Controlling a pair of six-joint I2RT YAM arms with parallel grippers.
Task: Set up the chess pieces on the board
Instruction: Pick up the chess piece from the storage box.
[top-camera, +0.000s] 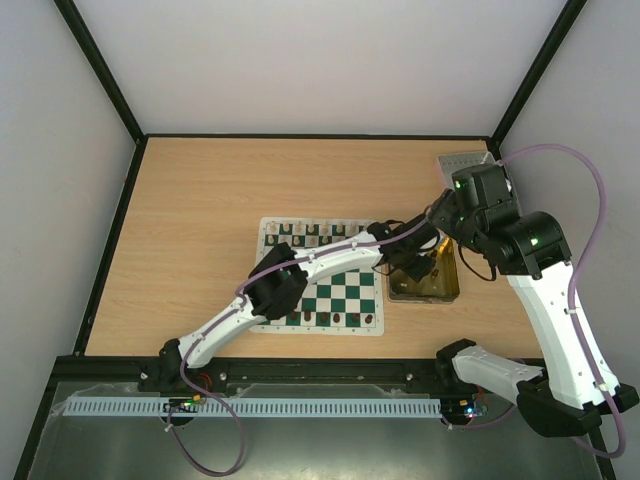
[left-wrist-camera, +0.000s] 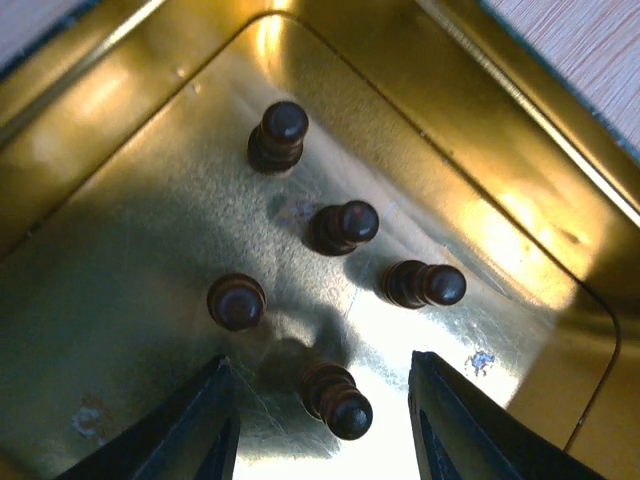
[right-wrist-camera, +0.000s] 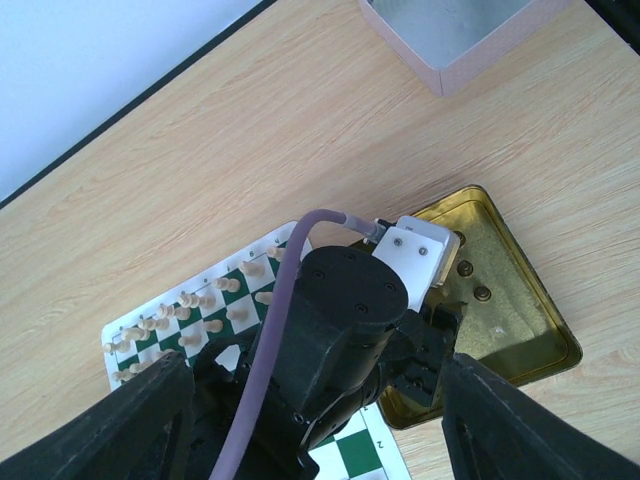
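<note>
My left gripper is open inside the yellow tray, its jaws either side of one upright dark brown pawn without touching it. Several more dark pawns stand in the tray. In the top view the left gripper reaches over the tray to the right of the green and white board. Cream pieces line the board's far rows, dark pieces its near row. My right gripper is open and empty, hovering above the left wrist.
A grey rectangular tray sits at the far right corner; it also shows in the right wrist view. The left arm lies diagonally across the board. Black frame rails bound the wooden table.
</note>
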